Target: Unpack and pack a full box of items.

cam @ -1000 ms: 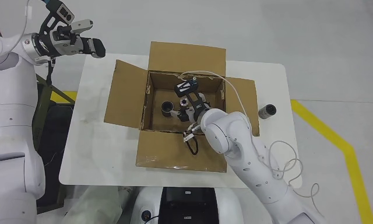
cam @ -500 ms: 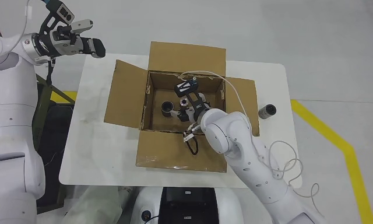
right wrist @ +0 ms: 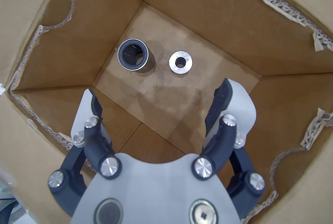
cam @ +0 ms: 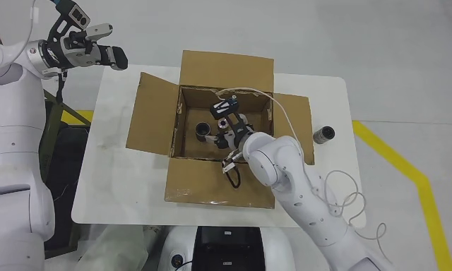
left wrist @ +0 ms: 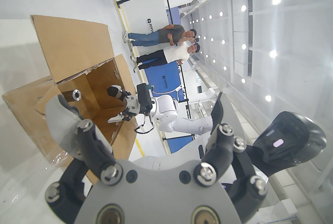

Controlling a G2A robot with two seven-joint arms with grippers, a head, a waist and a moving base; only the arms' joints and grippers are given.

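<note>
Movement: right gripper (right wrist: 158,95) has dipped very slightly in the open box (right wrist: 78,27). Left arm unchanged.

Item 1: dark sleeve (right wrist: 133,54). Hollow metal cylinder, upright on the box floor near a corner. Likely rigid, weighty for its bulk and smooth-walled, so apt to slip. Best pinched across the outer wall just below the rim, fingers straddling it from above.

Item 2: silver bushing (right wrist: 180,62). Thick wall, small bore, upright just beside item 1 and not touching it. Looks solid, probably the heavier piece. Same hold across the outside.

Item 3: third cylinder (cam: 324,134). Rests on the table (cam: 113,172) outside the box, beyond the flap on the robot's right.

Right gripper: jaws spread, nothing held, hanging inside the box above the floor and short of both parts.

Left gripper (cam: 116,57): jaws spread, empty, by the table's far corner, well apart from the box.
</note>
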